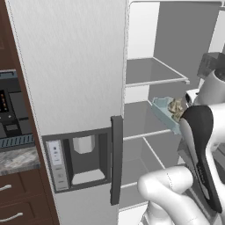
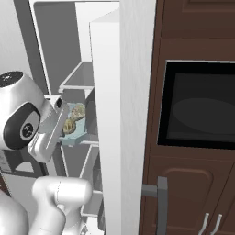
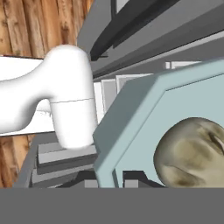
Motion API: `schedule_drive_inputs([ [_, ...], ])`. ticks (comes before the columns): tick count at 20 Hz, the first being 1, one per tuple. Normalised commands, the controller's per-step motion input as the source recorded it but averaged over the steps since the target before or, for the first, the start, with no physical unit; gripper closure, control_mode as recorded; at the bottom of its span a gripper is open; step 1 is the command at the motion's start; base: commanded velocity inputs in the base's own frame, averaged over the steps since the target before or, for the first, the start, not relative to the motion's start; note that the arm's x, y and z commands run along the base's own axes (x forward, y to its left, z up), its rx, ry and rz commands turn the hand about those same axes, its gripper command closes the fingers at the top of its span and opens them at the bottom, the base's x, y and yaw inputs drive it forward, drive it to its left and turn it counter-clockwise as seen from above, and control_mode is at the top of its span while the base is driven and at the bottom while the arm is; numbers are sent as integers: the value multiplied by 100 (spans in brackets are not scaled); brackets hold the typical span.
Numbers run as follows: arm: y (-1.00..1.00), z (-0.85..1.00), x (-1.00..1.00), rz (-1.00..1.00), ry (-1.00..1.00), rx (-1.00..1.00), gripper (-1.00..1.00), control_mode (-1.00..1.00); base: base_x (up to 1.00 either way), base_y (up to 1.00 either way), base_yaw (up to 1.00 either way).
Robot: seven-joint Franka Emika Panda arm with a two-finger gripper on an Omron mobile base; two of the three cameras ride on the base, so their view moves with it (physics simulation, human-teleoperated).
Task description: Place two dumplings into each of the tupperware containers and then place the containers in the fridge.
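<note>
While the arm fills the lower right of the left base view, its hand sits at the right edge, level with the middle fridge shelves, and the pale blue-teal tupperware container [image 1: 161, 111] is directly at its end, tilted, with its far side higher. A dumpling [image 1: 177, 107] shows inside the tub, hard against the hand. The fingertips are hidden behind the wrist and the tub, so I cannot tell how wide the gripper stands or whether it clamps the rim.

From the right base view the same container [image 2: 72, 137] sits left of centre, just beyond the hand, with two dumplings [image 2: 73, 120] in it, one above the other in the frame.

Close up in the hand view, the cut-cornered wall of the container [image 3: 140, 127] spans the middle and right, and one dumpling [image 3: 192, 153] lies at the lower right.

Beyond the tub stands the fridge [image 1: 70, 66], its right compartment open, white shelves [image 1: 154, 72] above and below the container.
</note>
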Motion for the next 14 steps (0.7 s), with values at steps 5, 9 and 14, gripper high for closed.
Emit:
schedule_drive_inputs([
  [5,0,44,-3,0,-1,-15,100,-100,0,0,0],
  [9,-29,31,0,4,-3,-16,100,-100,0,0,0],
  [14,-16,18,3,9,-17,-4,100,-100,0,0,0],
])
